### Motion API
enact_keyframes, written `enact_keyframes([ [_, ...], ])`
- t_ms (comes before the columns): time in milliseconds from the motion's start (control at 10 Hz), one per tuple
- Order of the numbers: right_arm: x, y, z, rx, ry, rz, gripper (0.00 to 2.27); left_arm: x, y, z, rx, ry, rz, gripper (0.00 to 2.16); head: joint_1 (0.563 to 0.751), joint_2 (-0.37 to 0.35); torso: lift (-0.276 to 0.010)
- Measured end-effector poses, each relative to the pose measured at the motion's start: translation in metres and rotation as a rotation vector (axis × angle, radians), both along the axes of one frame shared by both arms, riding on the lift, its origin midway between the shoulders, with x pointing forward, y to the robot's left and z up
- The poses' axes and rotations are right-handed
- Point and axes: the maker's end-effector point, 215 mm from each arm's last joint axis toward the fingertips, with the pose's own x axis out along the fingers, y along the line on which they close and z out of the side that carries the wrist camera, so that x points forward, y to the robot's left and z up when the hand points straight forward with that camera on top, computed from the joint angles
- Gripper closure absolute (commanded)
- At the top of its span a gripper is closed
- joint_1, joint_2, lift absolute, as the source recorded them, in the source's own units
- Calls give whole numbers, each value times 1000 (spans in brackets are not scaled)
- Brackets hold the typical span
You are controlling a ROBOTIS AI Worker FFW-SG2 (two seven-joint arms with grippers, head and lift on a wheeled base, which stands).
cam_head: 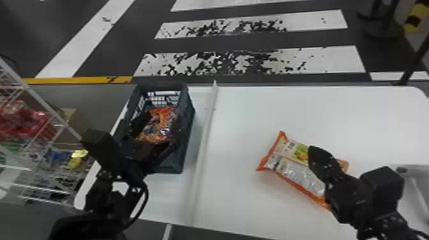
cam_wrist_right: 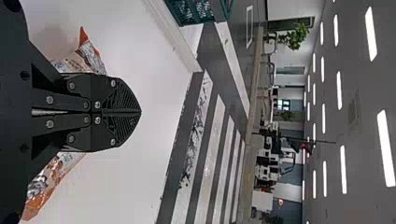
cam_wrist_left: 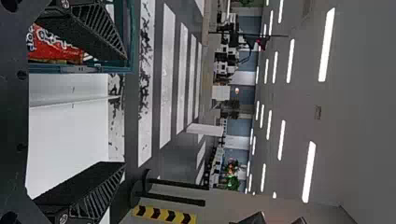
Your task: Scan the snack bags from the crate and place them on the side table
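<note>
My left gripper [cam_head: 155, 138] is at the dark crate [cam_head: 189, 111], over orange snack bags [cam_head: 164, 116] inside it. In the left wrist view, the left gripper [cam_wrist_left: 124, 111] has its fingers wide apart with nothing between them, and a red-orange bag [cam_wrist_left: 56, 45] shows behind one finger. On the white table [cam_head: 242, 111], an orange-edged snack bag [cam_head: 295, 172] lies flat. Over its right part is my right gripper [cam_head: 312, 149], partly hiding it. Seen from the right wrist, the right gripper [cam_wrist_right: 140, 112] has its fingertips together, with the bag [cam_wrist_right: 81, 60] beyond them.
A raised white strip [cam_head: 204, 150] runs across the table between crate and bag. Left of the crate stands a wire rack [cam_head: 41, 188] holding colourful packages. A grey device [cam_head: 411, 178] is at the right edge, beside the right arm. Beyond the table is a striped floor.
</note>
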Motion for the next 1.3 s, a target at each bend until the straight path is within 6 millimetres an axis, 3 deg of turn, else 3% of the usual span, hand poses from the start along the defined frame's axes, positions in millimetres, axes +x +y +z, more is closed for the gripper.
enact_keyframes([
  [200,5,13,-11,-2,26,52,2263,-1,-1,-2,-3,3,0,70,695,249,-50],
  [800,-16,77,-54,-41,161,268,2263,-3,-1,-7,-7,14,1,76,695,335,-50],
  [1300,-6,97,-94,-155,211,324,2263,-3,-2,-10,-13,19,-1,76,695,350,-50],
])
